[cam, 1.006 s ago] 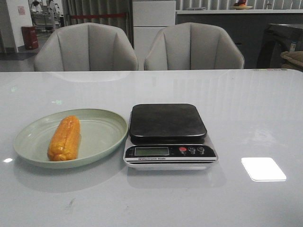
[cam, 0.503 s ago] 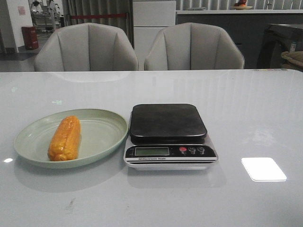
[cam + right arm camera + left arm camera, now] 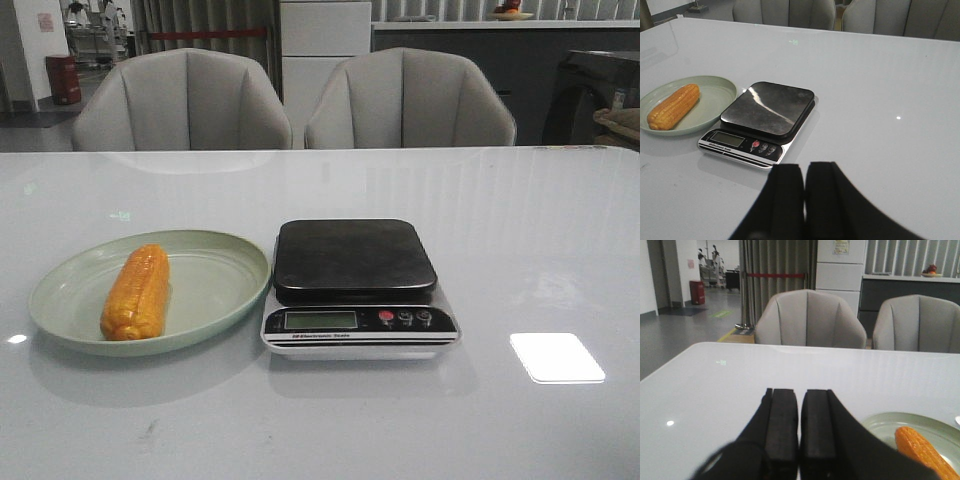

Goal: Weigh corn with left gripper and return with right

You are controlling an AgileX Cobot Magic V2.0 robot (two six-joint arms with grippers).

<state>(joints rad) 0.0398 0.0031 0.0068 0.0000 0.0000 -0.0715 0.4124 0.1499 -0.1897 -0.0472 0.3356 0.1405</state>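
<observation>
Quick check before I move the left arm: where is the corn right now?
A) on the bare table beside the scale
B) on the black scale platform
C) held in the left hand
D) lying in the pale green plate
D: the corn lies in the pale green plate, left of the scale, whose platform is bare.

Front view: looks the way I face, forward over the table (image 3: 520,220), from just above it, toward two chairs (image 3: 182,100).
Left wrist view: sits low behind my left gripper (image 3: 799,427), facing the same chairs; only the plate (image 3: 880,426) edge and corn (image 3: 922,452) tip show.
Right wrist view: higher, behind my right gripper (image 3: 804,192), looking down on the scale (image 3: 760,120).
Shared: plate and corn appear in all three; scale in front and right wrist.
</observation>
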